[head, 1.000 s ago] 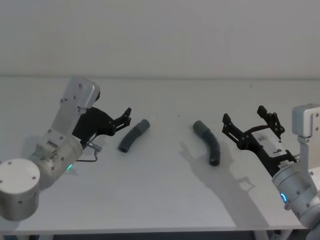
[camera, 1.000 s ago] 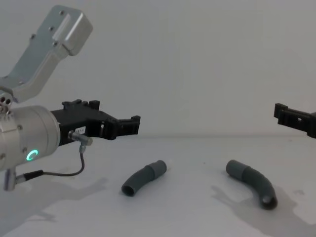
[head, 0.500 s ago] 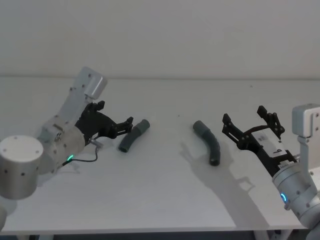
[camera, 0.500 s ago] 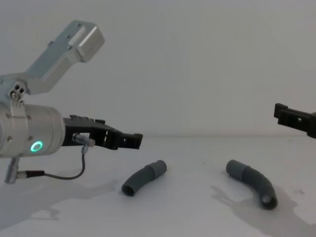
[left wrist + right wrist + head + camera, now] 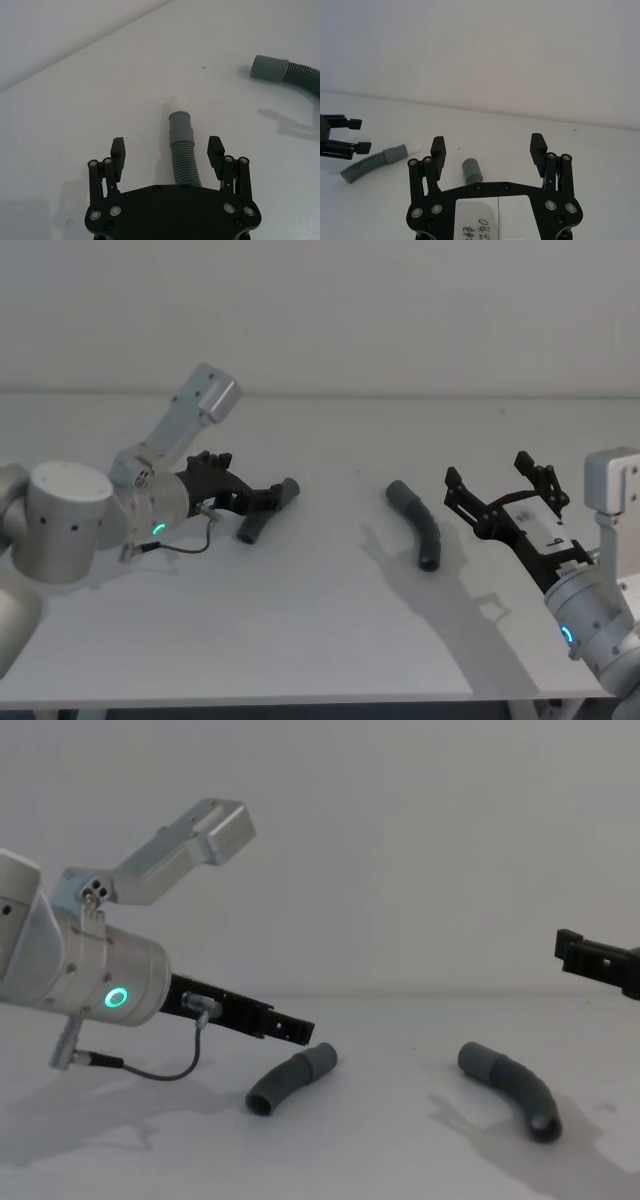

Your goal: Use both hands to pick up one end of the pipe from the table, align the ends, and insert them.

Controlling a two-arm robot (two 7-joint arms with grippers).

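Left wrist view: we have left gripper (image 5: 166, 147) spread wide over hose piece (image 5: 181, 137), lined up to clamp; right gripper (image 5: 488, 144) hovers wide.

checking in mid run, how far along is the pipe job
Done: nothing; the left piece and right piece lie apart on the table. In hand: the open left hand hovers just over the left piece. Left: grasp it, grasp the right piece with the open right hand, lift, align, insert.
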